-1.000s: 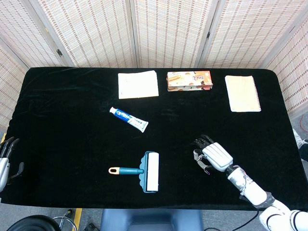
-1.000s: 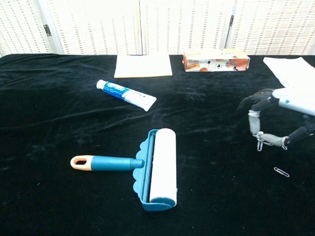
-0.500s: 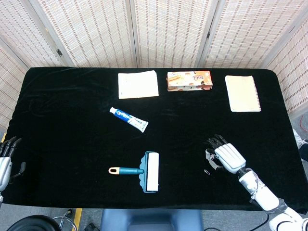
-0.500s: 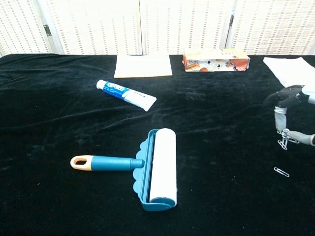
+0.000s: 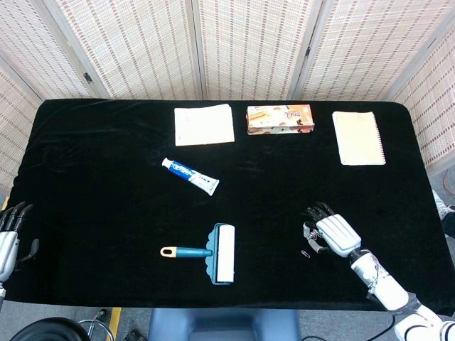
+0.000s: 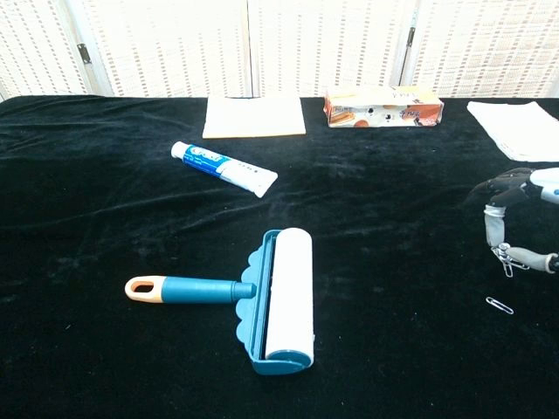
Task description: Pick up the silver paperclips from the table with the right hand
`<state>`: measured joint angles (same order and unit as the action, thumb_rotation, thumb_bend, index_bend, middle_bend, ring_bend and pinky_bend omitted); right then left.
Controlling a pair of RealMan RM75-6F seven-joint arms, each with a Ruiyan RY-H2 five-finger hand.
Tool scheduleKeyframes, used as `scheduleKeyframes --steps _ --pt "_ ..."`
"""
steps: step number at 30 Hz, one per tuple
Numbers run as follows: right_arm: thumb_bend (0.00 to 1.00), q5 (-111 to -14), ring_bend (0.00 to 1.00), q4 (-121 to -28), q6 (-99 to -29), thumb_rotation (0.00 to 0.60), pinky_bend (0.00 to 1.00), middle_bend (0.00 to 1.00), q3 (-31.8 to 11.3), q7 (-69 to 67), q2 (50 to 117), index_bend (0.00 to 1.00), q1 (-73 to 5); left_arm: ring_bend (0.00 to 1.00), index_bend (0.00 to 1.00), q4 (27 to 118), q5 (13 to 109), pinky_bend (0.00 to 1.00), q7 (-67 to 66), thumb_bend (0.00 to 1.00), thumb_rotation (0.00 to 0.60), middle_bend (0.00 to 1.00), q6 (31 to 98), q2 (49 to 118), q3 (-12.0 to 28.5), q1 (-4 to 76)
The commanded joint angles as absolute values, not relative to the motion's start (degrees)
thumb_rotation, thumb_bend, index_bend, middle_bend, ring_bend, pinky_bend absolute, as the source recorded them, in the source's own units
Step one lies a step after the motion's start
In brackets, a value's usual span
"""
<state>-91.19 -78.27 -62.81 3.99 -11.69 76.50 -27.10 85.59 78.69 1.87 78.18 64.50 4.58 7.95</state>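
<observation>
My right hand (image 5: 333,234) hovers over the front right of the black table (image 5: 106,177); in the chest view the right hand (image 6: 517,220) shows at the right edge. It pinches several silver paperclips (image 6: 506,259) between thumb and a finger, and the clips dangle just above the cloth. Another silver paperclip (image 6: 499,305) lies flat on the table a little in front of that hand, visible as a small glint (image 5: 306,253) in the head view. My left hand (image 5: 8,234) hangs at the far left table edge, fingers apart and holding nothing.
A teal lint roller (image 5: 213,253) lies front centre. A toothpaste tube (image 5: 190,176) sits left of centre. Along the back edge lie a white paper pad (image 5: 204,124), a snack box (image 5: 280,119) and a spiral notebook (image 5: 358,137).
My right hand carried the pinched paperclips rightward. The paperclip on the cloth stayed put. The left hand barely moved.
</observation>
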Motion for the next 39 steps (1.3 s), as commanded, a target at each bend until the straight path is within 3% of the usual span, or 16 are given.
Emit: scheduleKeyframes --steps 1,25,39 --pt "0.68 -91.23 0.12 -77.65 -62.41 0.600 0.00 0.21 3.98 -12.16 76.88 1.00 -27.24 0.07 0.03 85.52 78.53 0.00 1.92 0.56 0.600 0.06 77.99 64.48 4.63 8.03" --pt "0.68 -91.90 0.12 -79.92 -66.30 0.600 0.00 0.21 2.52 -10.43 74.70 1.00 -25.98 0.07 0.03 85.62 78.83 0.00 1.79 0.56 0.600 0.06 78.35 64.52 4.47 8.00" --pt "0.68 -85.14 0.12 -74.27 -63.43 0.600 0.00 0.21 -4.13 3.11 77.92 1.00 -29.28 0.07 0.03 85.55 78.47 0.00 1.50 0.56 0.600 0.06 77.75 64.61 4.52 8.30"
